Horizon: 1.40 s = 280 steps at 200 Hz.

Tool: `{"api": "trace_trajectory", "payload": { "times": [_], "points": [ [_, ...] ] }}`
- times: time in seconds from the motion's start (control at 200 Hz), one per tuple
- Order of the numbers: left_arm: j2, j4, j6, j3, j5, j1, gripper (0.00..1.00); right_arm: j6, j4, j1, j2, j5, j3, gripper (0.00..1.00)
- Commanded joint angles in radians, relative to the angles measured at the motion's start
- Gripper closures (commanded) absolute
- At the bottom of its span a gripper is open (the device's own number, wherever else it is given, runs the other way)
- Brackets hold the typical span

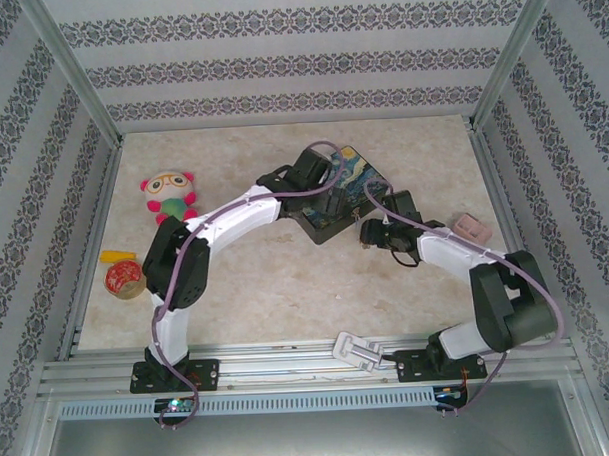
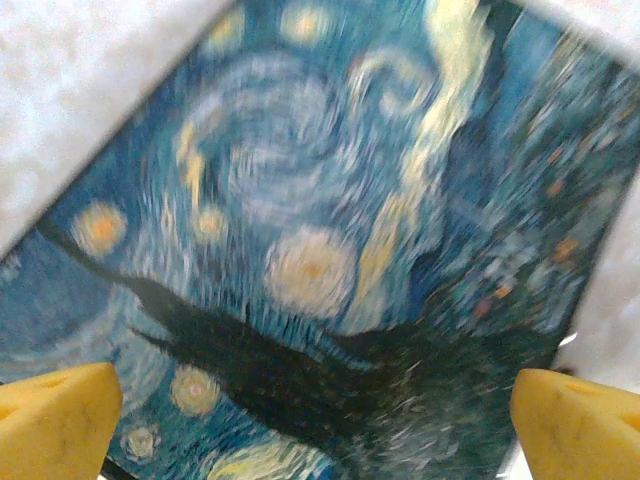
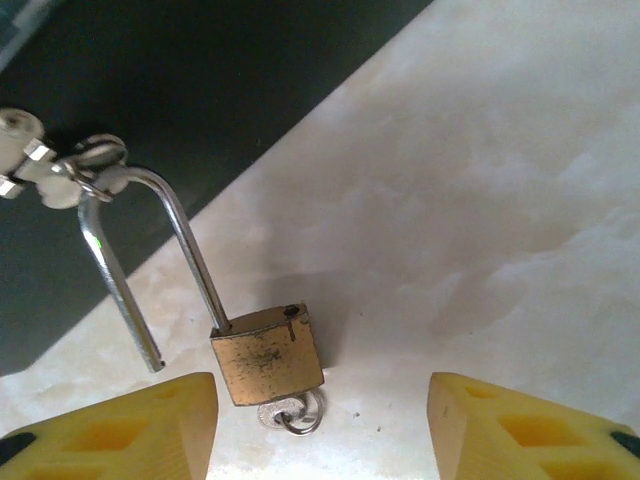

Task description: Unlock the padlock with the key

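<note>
The small brass padlock (image 3: 268, 356) hangs at the dark side of the Starry Night tin box (image 1: 335, 192). Its silvery shackle (image 3: 180, 235) is hooked through the box's metal hasp (image 3: 88, 160). One shackle leg is free of the body, its end beside it. The key (image 3: 283, 410) sticks in the padlock's underside with a small ring on it. My right gripper (image 3: 322, 425) is open, its yellow fingers on either side of the padlock without touching it. My left gripper (image 2: 315, 405) is open just over the painted lid (image 2: 320, 250).
On the left of the marble table (image 1: 287, 289) lie a plush doll (image 1: 168, 196), a tape roll (image 1: 124, 281) and a yellow piece (image 1: 115, 257). A pink object (image 1: 472, 226) rests at the right, and a white part (image 1: 357, 349) at the near edge.
</note>
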Motion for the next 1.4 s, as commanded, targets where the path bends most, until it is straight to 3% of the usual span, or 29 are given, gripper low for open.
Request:
{"api": "trace_trajectory", "payload": {
  "times": [0.0,0.245,0.765,1.109,1.279,1.394],
  "points": [
    [0.001,-0.118,0.054,-0.001,-0.036,0.008,0.01,-0.038,-0.047,0.018,0.037,0.006,0.036,0.41],
    [-0.007,-0.154,0.093,-0.073,-0.102,0.019,0.01,-0.042,-0.058,0.077,0.087,0.052,0.068,0.39],
    [-0.134,-0.091,0.110,-0.242,-0.063,0.073,0.01,-0.063,-0.059,0.165,0.144,0.101,0.111,0.44],
    [-0.243,0.116,-0.109,-0.310,0.009,0.082,0.01,-0.167,-0.079,0.174,0.136,0.121,0.147,0.42],
    [-0.332,0.202,-0.242,-0.397,-0.071,0.109,0.01,-0.233,-0.085,0.164,0.166,0.095,0.175,0.41],
    [-0.355,0.187,-0.239,-0.396,-0.091,0.126,0.01,-0.259,-0.088,0.155,0.198,0.076,0.196,0.41]
  ]
}}
